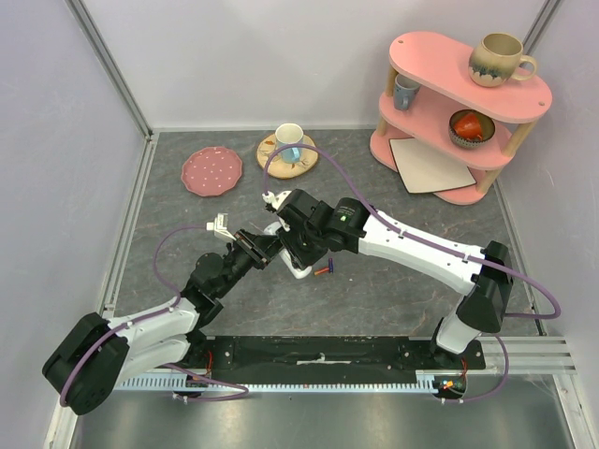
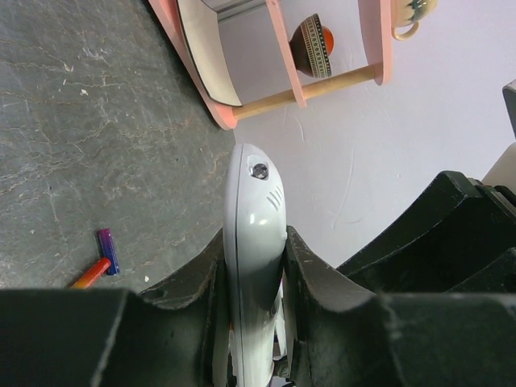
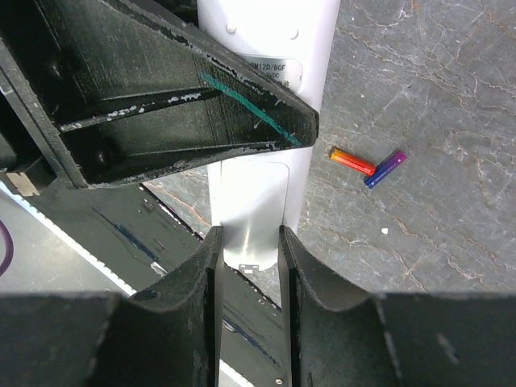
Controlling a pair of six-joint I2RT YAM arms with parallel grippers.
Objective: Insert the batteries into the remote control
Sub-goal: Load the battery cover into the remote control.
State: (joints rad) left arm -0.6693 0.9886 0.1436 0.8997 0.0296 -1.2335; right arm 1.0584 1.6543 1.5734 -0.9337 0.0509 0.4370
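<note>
The left end effector (image 2: 255, 246) clamps the remote (image 2: 255, 201) edgewise; the right end effector (image 3: 248, 242) grips it too (two batteries (image 3: 367, 164) lie on the surface (image 3: 451, 97)).

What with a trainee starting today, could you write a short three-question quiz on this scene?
1. True or false: the left arm's fingers and the right arm's fingers both clamp the remote control.
2. How many batteries can be seen lying loose on the table? A one, B two, C five.
3. What stands on the top tier of the pink shelf?

Key: 1 true. 2 B, one orange and one blue-purple. 3 a mug.
</note>
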